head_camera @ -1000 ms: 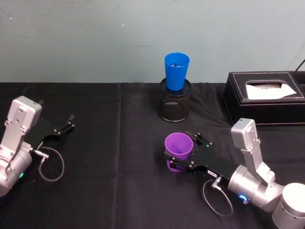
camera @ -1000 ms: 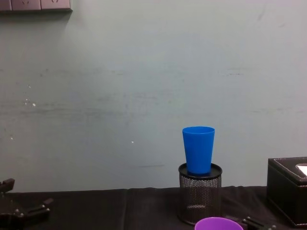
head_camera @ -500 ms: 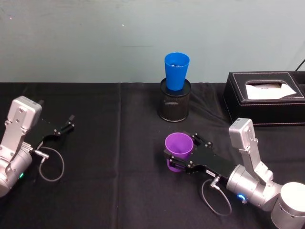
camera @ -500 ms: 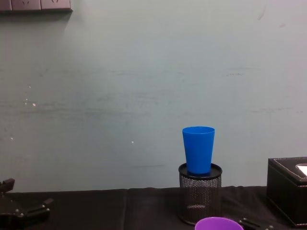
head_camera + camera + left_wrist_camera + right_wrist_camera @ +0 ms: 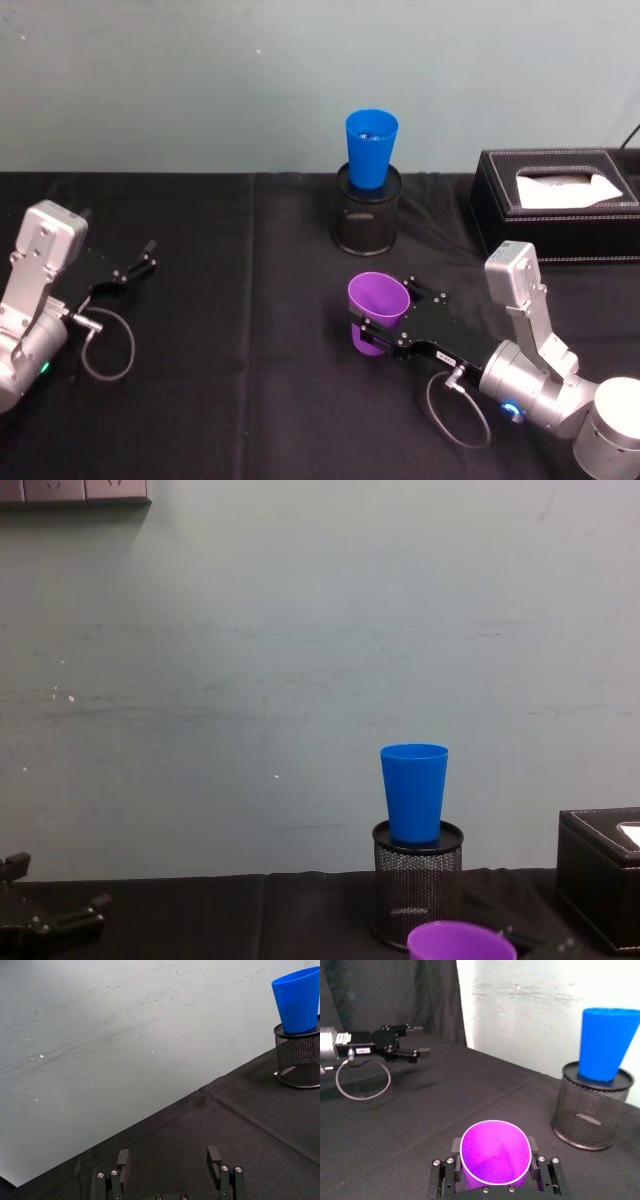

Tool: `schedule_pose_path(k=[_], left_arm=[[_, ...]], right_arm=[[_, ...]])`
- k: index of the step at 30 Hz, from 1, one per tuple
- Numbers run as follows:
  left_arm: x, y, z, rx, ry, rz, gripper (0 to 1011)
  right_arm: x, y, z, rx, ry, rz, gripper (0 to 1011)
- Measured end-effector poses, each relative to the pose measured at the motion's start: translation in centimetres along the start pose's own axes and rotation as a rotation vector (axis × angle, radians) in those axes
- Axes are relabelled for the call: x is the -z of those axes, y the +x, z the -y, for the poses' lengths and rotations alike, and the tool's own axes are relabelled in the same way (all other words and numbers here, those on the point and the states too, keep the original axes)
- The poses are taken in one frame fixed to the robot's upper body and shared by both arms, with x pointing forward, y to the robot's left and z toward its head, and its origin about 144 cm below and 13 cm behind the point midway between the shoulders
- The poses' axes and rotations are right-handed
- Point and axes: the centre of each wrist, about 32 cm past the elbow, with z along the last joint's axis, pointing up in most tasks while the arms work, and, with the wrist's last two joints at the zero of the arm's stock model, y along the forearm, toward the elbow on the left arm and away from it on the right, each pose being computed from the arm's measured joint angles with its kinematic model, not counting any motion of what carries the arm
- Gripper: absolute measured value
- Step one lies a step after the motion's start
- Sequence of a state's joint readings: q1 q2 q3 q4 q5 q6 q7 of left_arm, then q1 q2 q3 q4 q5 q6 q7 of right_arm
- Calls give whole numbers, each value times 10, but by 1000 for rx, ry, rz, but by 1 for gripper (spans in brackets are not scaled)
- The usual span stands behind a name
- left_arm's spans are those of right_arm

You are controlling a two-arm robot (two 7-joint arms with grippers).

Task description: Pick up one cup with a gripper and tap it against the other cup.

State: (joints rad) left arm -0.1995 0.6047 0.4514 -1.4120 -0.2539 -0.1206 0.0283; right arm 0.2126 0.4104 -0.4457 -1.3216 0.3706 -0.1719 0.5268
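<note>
The purple cup (image 5: 377, 312) stands upright in the middle of the black table, near the front. My right gripper (image 5: 386, 310) is shut on it, one black finger (image 5: 455, 1147) against each side of the cup (image 5: 494, 1152). Its rim (image 5: 460, 941) peeks up at the chest view's lower edge. The blue cup (image 5: 371, 148) stands upright on a black mesh cylinder (image 5: 366, 215) behind it, apart from the purple one. The blue cup (image 5: 607, 1042) is also in the right wrist view. My left gripper (image 5: 143, 258) rests open at the far left, holding nothing.
A black tissue box (image 5: 560, 200) sits at the back right, near the mesh cylinder (image 5: 417, 885). A loose cable loop (image 5: 105, 345) lies beside the left arm. Bare black cloth lies between the two arms.
The purple cup has risen a little and shifted slightly right in my right gripper. The blue cup and the left arm have not moved.
</note>
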Motion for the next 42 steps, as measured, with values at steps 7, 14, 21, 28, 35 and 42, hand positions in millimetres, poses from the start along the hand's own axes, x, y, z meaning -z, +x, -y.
schedule_pose_path(k=[7, 14, 21, 28, 35, 42], left_arm=[[0, 0, 0, 0, 0, 0, 1000], [0, 0, 0, 0, 0, 0, 1000], [0, 0, 0, 0, 0, 0, 1000], [0, 0, 0, 0, 0, 0, 1000], [0, 0, 0, 0, 0, 0, 1000], [0, 0, 0, 0, 0, 0, 1000]], right_arm=[[-35, 6, 5, 10, 6, 10, 734], [-70, 9, 9, -2, 12, 4, 734], [-99, 12, 9, -7, 7, 2, 734], [-114, 14, 5, -1, 3, 10, 734], [-121, 15, 4, -1, 1, 22, 734], [-121, 15, 4, 0, 1, 21, 734]])
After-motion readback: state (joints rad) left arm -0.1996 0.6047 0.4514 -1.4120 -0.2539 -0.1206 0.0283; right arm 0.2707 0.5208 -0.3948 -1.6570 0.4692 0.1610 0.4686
